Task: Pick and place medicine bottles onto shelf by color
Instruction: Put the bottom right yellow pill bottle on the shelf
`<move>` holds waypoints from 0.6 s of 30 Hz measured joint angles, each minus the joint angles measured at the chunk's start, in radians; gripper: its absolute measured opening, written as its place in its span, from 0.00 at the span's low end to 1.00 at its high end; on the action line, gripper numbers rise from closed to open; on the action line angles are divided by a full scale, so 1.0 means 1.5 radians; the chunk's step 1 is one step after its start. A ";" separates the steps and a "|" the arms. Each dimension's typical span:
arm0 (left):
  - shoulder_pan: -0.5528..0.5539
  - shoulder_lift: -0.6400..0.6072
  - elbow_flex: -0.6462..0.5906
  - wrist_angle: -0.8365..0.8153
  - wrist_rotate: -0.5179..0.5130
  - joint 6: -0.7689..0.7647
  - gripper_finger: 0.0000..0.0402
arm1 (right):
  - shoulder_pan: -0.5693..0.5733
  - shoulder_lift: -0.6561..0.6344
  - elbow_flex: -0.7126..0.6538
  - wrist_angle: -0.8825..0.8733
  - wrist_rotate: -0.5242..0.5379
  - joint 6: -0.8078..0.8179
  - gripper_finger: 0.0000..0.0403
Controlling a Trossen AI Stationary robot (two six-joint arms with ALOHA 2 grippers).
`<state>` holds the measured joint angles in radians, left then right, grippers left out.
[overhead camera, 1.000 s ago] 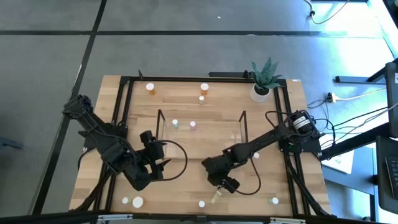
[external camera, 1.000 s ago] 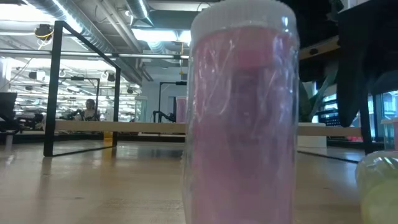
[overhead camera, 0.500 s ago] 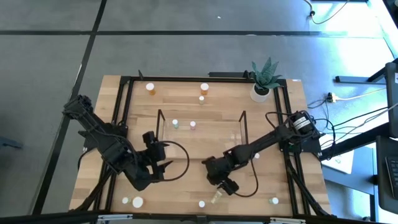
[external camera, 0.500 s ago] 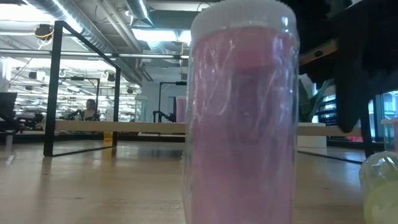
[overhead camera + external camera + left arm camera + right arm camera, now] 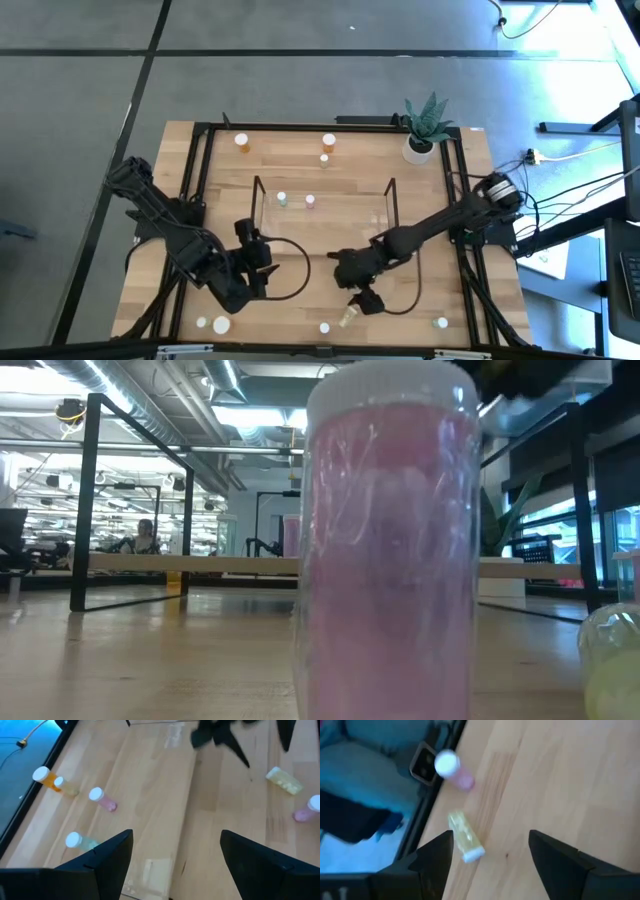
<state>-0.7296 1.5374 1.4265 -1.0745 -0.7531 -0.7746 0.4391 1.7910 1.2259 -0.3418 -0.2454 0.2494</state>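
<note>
My right gripper [image 5: 362, 300] hangs open above the table's near middle. Just in front of it a yellowish medicine bottle [image 5: 465, 839] lies on its side, apart from the fingers. A pink bottle [image 5: 454, 770] stands beside that one, by the near edge. My left gripper [image 5: 256, 268] is open over bare wood left of the middle. The wooden shelf [image 5: 322, 205] stands on the table's middle, with a greenish bottle [image 5: 80, 841] and a pink bottle [image 5: 102, 799] standing in it. Orange bottles [image 5: 242, 142] [image 5: 329, 142] stand near the far edge.
A potted plant [image 5: 425, 128] sits at the far right corner. Two small bottles [image 5: 212, 324] stand at the near left and one [image 5: 441, 322] at the near right. Black rails [image 5: 200, 180] run along the table's sides. Bare wood lies between the shelf and the grippers.
My right gripper has risen off the table near the yellowish bottle and rolled about its own axis; its dark bulk has left the right side of the low view. The yellowish bottle lies where it lay. My left gripper has shifted slightly toward the table's near edge and down.
</note>
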 joint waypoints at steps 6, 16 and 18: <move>0.000 0.022 0.000 0.012 0.008 0.001 0.73 | 0.054 -0.073 0.015 -0.058 0.139 0.036 0.65; 0.000 0.030 0.000 0.040 0.008 0.001 0.73 | 0.125 -0.083 0.166 -0.252 0.298 0.038 0.65; -0.001 0.030 0.000 0.040 0.008 0.001 0.73 | 0.134 -0.083 0.158 -0.226 0.292 0.001 0.65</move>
<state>-0.7304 1.5829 1.4265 -1.0142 -0.7414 -0.7738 0.6407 1.6661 1.4629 -0.6811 0.1925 0.2511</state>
